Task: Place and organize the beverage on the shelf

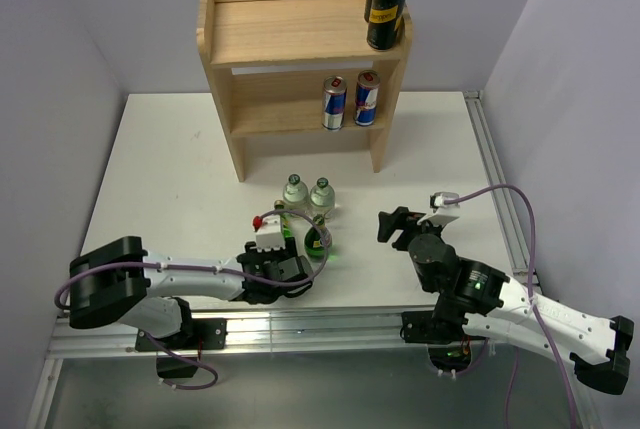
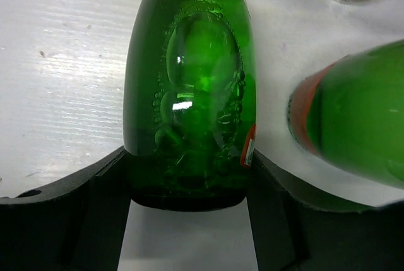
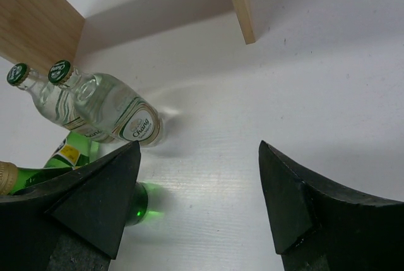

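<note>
The light wood shelf (image 1: 290, 34) has two levels. Only the left wrist view shows bubbles in the green bottle (image 2: 189, 81). The left gripper (image 2: 189, 163) looks to be pinching it. The right gripper (image 3: 199, 182) has its jaws spread.

A white table (image 1: 180, 179) fills the middle, boxed in by plain pale-lilac walls: the back wall (image 1: 130, 19) at 12 o'clock, the left wall (image 1: 40, 149) at 9, the right wall (image 1: 580, 99) at 3. Metal rails (image 1: 330, 321) edge it at 6 and 3. Grey floor (image 1: 330, 394) shows at 6. The light is soft and even.
</note>
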Motion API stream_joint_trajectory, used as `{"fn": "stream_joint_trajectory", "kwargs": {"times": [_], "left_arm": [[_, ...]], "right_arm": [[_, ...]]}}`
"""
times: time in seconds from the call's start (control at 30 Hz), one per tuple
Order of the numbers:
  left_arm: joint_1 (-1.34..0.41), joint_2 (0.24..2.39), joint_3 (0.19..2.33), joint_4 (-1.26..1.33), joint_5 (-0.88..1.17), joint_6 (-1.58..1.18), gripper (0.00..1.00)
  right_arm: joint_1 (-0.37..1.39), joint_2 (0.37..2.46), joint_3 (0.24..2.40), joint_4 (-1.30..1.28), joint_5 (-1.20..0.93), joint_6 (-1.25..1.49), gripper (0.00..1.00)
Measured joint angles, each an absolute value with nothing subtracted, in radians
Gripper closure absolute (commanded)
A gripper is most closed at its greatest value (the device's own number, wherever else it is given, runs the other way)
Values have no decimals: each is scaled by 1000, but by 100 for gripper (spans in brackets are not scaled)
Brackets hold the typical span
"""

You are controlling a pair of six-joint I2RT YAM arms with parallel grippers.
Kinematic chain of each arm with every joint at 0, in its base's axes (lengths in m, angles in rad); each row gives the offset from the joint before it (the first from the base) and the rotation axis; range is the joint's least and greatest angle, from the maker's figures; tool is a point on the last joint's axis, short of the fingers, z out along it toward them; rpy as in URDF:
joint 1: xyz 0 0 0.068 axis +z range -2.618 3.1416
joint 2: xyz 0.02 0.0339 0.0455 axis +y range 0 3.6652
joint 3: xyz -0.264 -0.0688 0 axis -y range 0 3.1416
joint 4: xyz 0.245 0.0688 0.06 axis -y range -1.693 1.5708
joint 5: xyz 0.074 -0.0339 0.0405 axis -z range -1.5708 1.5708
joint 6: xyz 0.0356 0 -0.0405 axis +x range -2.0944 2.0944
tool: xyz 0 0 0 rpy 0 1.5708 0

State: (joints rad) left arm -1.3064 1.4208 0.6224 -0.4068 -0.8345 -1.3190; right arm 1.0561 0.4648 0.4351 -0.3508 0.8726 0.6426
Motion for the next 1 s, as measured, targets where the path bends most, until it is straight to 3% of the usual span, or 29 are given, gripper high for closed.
{"fn": "stream_joint_trajectory", "kwargs": {"times": [0.03,0.47,1.0], "left_arm": [[-1298,1411,622,-398,-809,-1296,35],[-1169,1421,706,-393,-596,-1030,12],[-1002,1531,805,-356,-511,-849,12]], "right_arm": [[1056,464,434,-351,873,643,18],[1056,461,419,-344,875,642,18],[1056,453,416,-336,883,642,18]]}}
